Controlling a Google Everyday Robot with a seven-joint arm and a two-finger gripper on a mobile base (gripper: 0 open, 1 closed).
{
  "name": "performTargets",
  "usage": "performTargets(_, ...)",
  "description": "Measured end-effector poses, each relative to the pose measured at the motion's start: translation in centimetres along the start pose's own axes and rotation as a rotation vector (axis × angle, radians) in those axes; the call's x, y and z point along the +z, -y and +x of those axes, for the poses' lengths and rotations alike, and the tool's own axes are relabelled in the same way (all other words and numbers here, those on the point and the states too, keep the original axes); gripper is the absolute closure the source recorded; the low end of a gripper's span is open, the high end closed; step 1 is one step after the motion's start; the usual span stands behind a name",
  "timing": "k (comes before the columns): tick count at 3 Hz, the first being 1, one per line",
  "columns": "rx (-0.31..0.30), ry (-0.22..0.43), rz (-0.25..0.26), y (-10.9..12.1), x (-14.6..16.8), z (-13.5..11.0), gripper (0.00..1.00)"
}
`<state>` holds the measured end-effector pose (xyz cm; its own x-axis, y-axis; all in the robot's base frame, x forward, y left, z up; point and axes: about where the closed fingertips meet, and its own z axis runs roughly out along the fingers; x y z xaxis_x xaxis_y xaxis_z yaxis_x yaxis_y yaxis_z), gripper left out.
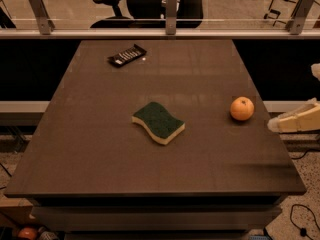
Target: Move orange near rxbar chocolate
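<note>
The orange is a small round glossy fruit on the dark table, near its right edge. The rxbar chocolate is a flat black bar with white print, lying at the table's far left. My gripper is a cream-coloured piece reaching in from the right edge of the view. It is just off the table's right side, a short way right of the orange and slightly lower, not touching it.
A green-and-yellow wavy sponge lies at the table's centre, between the orange and the bar. A glass railing with metal posts runs behind the table, with an office chair beyond it. Cables lie on the floor at lower right.
</note>
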<state>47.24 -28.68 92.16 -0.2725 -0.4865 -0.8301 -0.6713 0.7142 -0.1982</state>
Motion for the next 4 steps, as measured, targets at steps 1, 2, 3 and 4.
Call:
performTargets(1, 0.017, 0.002, -0.029, -0.7, 1.4, 0.6, 0.0)
performTargets(2, 0.027, 0.008, -0.063, -1.4, 2.8, 0.8, 0.0)
performTargets(3, 0.048, 0.05, -0.091, -1.9, 3.8, 0.6, 0.0)
performTargets(4, 0.072, 0.103, -0.111, -2.2, 4.6, 0.3, 0.0)
